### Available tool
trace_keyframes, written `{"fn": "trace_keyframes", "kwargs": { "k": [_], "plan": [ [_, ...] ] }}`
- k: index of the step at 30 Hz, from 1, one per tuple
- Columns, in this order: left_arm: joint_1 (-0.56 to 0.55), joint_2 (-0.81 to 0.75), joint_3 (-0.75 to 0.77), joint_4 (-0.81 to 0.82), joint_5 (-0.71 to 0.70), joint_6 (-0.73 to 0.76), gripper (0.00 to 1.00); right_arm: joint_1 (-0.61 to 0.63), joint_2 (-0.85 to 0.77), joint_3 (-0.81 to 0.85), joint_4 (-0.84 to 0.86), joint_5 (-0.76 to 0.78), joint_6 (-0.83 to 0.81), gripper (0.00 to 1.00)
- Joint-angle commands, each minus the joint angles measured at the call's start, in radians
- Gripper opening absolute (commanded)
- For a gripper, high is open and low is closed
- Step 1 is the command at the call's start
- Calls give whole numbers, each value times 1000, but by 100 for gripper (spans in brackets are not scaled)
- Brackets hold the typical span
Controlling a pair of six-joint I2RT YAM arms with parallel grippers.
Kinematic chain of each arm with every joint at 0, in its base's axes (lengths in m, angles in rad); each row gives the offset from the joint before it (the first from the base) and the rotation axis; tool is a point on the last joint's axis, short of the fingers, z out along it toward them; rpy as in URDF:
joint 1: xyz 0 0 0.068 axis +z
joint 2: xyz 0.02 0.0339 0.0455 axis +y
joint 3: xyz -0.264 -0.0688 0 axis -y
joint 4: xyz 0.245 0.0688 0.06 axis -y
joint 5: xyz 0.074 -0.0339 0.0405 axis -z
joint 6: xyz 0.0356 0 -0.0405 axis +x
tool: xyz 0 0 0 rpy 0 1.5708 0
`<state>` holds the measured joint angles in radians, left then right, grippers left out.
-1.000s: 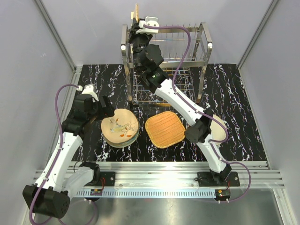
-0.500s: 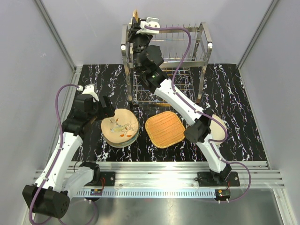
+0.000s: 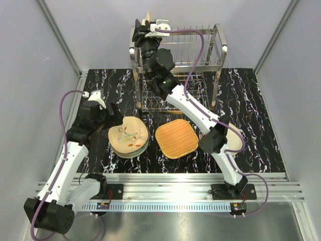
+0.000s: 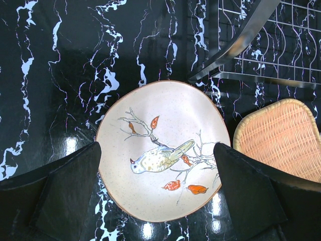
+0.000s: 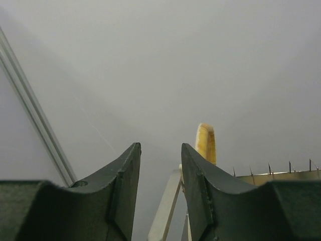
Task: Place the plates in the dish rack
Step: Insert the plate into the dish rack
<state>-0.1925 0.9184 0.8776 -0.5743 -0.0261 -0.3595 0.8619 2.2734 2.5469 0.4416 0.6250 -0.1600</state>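
Observation:
The dish rack (image 3: 220,50) stands at the back of the table. An orange woven plate (image 3: 147,14) stands on edge in its top left corner. My right gripper (image 3: 142,31) hovers just left of that plate, open, with nothing between its fingers. In the right wrist view the plate's rim (image 5: 205,143) shows beyond the right finger (image 5: 210,201). A second orange woven plate (image 3: 176,138) lies flat on the table. My left gripper (image 4: 156,148) is open above a cream bird-and-branch plate (image 4: 163,170), the top of a stack (image 3: 128,136).
A cream plate (image 3: 235,140) lies partly under the right arm's elbow. In the left wrist view the rack's steel leg (image 4: 241,40) and lower grid shelf (image 4: 281,55) lie just beyond the bird plate, with the flat orange plate (image 4: 281,138) to its right. Grey walls close in the table.
My right gripper has opened and let go of the upright orange plate, which now stands in the rack. The gripper shifted slightly left. The left arm has not moved.

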Motion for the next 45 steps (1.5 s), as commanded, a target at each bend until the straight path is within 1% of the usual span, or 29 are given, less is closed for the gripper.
{"fn": "trace_keyframes", "kwargs": {
  "k": [1, 7, 13, 21, 33, 35, 38, 41, 42, 45],
  "plan": [
    [-5, -16, 26, 37, 3, 1, 99, -6, -66, -2, -9, -36, 36, 46],
    [-4, -19, 24, 37, -3, 1, 99, -6, -65, 6, -70, -111, 74, 50],
    [-5, -24, 24, 39, -5, 1, 99, -6, -74, -7, -110, -177, 89, 49],
    [-4, -24, 26, 39, 3, 1, 99, -6, -107, -36, -145, -289, 99, 49],
    [-1, -23, 26, 39, 6, 2, 99, -4, -219, -115, -173, -370, 154, 59],
    [-1, -21, 26, 39, 3, 2, 99, -4, -236, -131, -172, -375, 154, 61],
    [-1, -23, 26, 37, 3, 2, 99, -6, -282, -177, -162, -378, 195, 63],
    [1, -24, 26, 39, 2, 2, 99, -6, -336, -220, -167, -297, 195, 64],
    [1, -24, 24, 39, 2, 2, 99, -8, -369, -261, -159, -263, 188, 64],
    [1, -24, 26, 39, 5, 2, 99, -11, -414, -307, -158, -205, 172, 65]
  ]
}}
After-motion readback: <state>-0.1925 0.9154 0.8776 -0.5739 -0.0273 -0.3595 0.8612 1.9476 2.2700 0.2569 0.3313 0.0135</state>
